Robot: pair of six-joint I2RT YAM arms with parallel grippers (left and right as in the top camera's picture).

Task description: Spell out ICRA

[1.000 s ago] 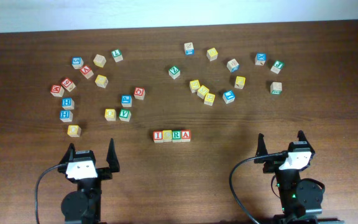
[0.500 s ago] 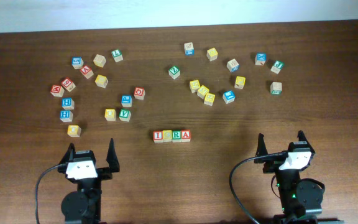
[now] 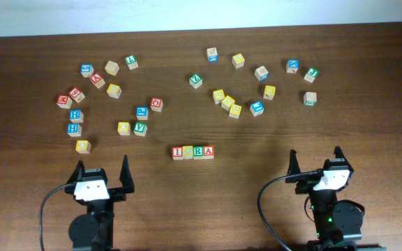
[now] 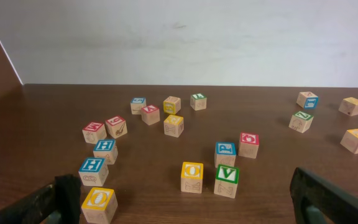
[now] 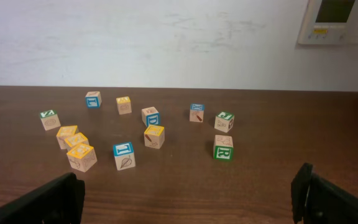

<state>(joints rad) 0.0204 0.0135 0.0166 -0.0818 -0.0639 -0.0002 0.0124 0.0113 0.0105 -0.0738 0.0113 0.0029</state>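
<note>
Overhead view shows the row of four blocks point(image 3: 192, 152) reading I, C, R, A, side by side and touching, a little toward 6 o'clock from the middle of the table point(image 3: 368, 132). The left gripper point(image 3: 102, 166) is at 7 o'clock and the right gripper point(image 3: 315, 155) at 5 o'clock, both with fingers spread wide, grasping nothing, well apart from the row. Loose blocks lie scattered in a left group point(image 3: 114, 90) at 10 o'clock and a right group point(image 3: 227, 102) at 1 o'clock.
</note>
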